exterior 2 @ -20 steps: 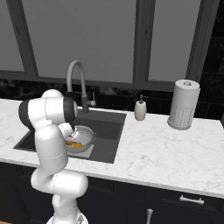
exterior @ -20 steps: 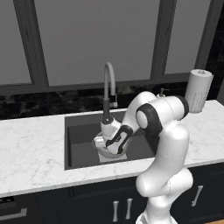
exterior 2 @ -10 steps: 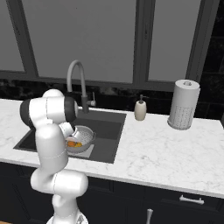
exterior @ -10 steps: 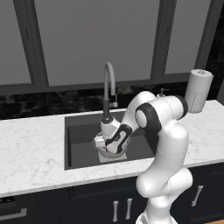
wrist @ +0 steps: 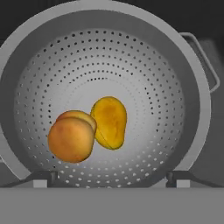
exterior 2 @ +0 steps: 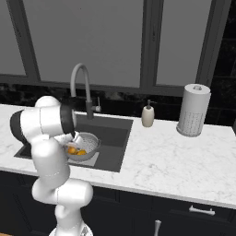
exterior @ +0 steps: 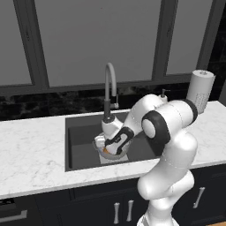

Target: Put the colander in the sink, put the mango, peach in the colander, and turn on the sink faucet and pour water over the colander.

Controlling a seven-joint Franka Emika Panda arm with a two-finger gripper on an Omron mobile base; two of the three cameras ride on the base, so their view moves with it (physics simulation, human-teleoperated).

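Evidently we find the gripper (wrist: 112, 181) spread empty above the colander (wrist: 144, 52), where mango (wrist: 110, 122) and peach (wrist: 71, 138) lie touching, ready for rinsing

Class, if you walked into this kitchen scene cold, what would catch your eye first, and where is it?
The two fruits lying side by side, touching, at the bottom of the silver colander: the rounder orange-red peach and the yellower oval mango. The colander sits in the dark sink, under the tall arched faucet, with the white arm bent down over it and the gripper open.
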